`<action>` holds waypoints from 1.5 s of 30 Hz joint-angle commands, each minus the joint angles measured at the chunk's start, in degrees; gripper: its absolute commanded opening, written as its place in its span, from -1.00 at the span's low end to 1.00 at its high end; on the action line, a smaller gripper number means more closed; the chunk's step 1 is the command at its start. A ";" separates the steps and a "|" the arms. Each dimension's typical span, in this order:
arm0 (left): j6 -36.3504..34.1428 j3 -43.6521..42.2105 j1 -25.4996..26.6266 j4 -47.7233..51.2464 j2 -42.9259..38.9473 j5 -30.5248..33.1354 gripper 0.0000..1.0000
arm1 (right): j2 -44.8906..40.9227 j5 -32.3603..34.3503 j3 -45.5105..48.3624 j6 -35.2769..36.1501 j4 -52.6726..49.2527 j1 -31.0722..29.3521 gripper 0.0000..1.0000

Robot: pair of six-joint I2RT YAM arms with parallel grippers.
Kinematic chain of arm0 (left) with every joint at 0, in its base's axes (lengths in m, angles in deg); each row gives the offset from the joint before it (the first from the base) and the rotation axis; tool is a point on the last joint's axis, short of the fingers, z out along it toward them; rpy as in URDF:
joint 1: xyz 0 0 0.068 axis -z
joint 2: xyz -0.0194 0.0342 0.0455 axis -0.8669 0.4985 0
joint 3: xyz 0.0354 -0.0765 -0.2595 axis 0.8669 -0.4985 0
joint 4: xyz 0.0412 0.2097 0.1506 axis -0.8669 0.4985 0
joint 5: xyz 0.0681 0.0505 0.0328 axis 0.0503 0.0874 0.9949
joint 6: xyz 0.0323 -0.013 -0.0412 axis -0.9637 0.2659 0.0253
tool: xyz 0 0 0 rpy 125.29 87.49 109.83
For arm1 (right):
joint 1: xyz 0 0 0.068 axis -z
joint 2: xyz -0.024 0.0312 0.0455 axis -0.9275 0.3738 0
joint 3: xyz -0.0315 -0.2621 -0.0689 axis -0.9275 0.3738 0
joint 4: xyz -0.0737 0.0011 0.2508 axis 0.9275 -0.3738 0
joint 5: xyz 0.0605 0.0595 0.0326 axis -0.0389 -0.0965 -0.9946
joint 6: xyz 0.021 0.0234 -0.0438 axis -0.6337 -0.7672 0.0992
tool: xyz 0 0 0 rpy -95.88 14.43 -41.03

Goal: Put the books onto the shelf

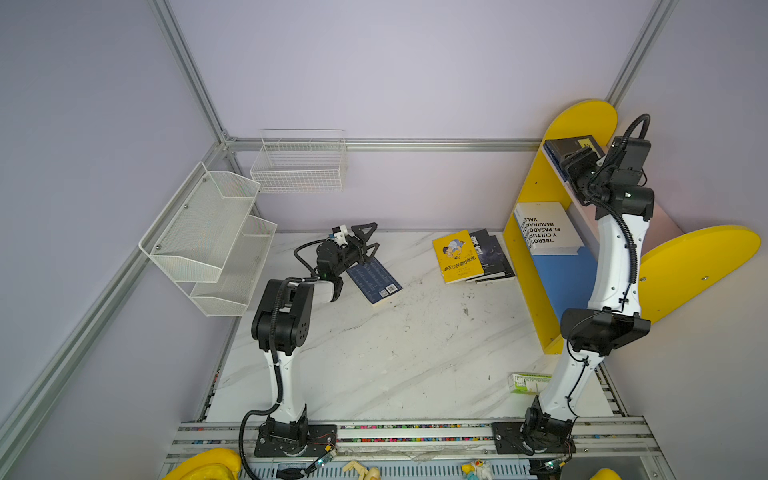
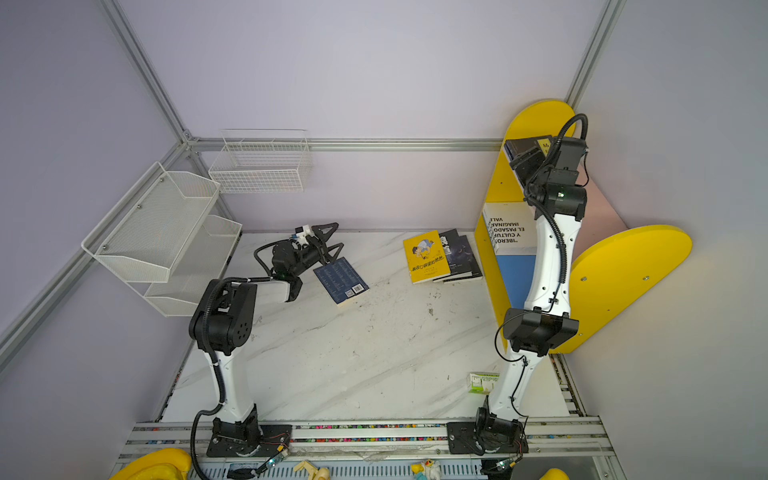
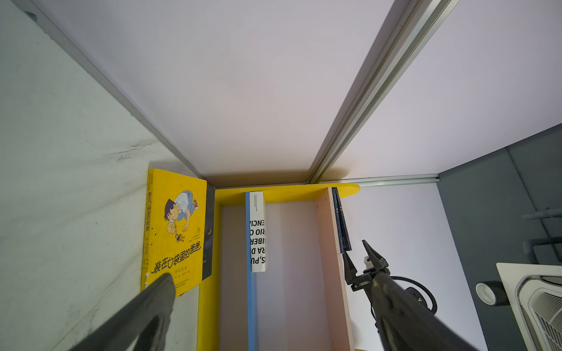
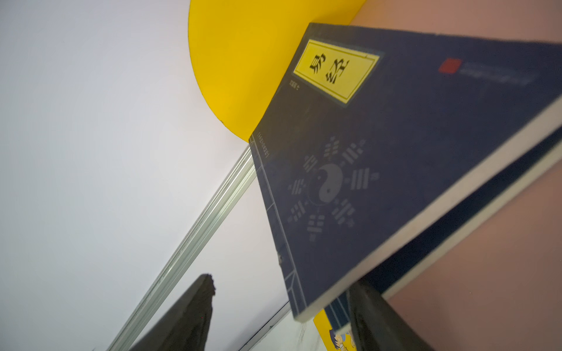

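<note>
Shelf (image 1: 582, 120) on the table's (image 1: 374, 374) 3 o'clock edge, marble bare toward 6 o'clock: pink board (image 3: 331, 273) bears stacked navy books (image 4: 395, 152), blue board (image 1: 557, 282) the white book (image 1: 544, 228). At 1 o'clock, yellow book (image 1: 457, 257) atop dark books (image 1: 496, 257); loose navy book (image 1: 374, 280) flat, long axis 11-to-5, left gripper (image 1: 374, 237) spread wide at its 11 end. Right gripper (image 3: 355, 250), fingers apart, beside the stacked pair.
</note>
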 commanded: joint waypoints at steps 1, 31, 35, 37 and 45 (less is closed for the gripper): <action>0.91 -0.77 -0.31 -4.40 0.35 -1.34 0.99 | -1.70 4.90 -0.10 1.50 -7.30 0.01 0.45; -9.40 0.98 0.08 8.96 -6.91 -8.05 0.99 | -16.04 12.02 25.63 24.14 10.52 -22.03 0.35; -9.96 -1.23 1.56 12.19 -10.86 -9.47 0.99 | -20.14 12.85 40.03 20.65 22.69 -28.84 0.42; -10.59 -3.69 2.90 13.74 -13.34 -8.00 0.99 | -22.33 11.94 49.79 17.03 31.37 -31.34 0.46; -33.60 3.58 6.86 45.29 -25.46 1.48 0.99 | -20.80 13.75 64.50 8.61 40.11 -33.26 0.57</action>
